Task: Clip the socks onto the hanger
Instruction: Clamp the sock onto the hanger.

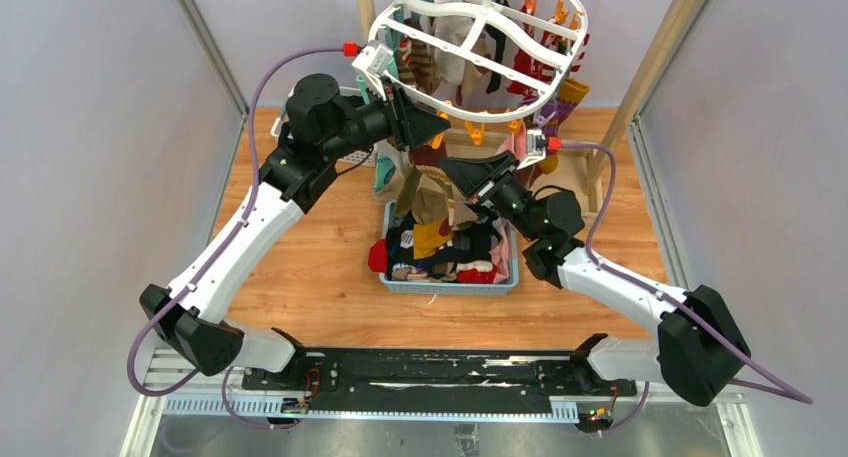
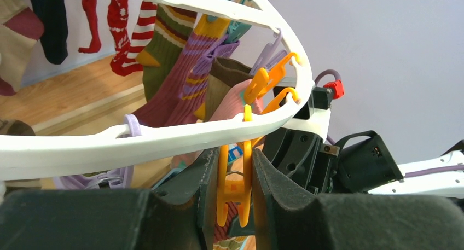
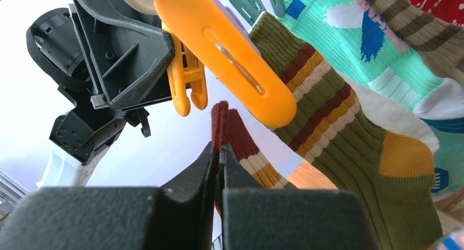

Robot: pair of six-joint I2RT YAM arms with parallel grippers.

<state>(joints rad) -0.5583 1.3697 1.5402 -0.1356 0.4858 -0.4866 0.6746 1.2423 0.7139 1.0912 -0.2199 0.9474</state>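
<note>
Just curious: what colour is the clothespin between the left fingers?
Orange clothespin, best in left wrist view.

1. White oval hanger (image 2: 137, 143) hangs high, hung socks (image 2: 186, 75) dangling from its pins.
2. A maroon-cuffed sock (image 3: 232, 135) stands upright just under an orange pin (image 3: 187, 80).
3. Below, loose socks (image 1: 445, 252) lie heaped.

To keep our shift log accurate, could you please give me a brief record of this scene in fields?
Left end effector: clamped on an orange clothespin dangling from the hanger
Right end effector: shut on a maroon-cuffed sock, its cuff close to that clothespin
Already hung: several socks, among them an olive striped sock
Blue basket: more socks inside
</note>
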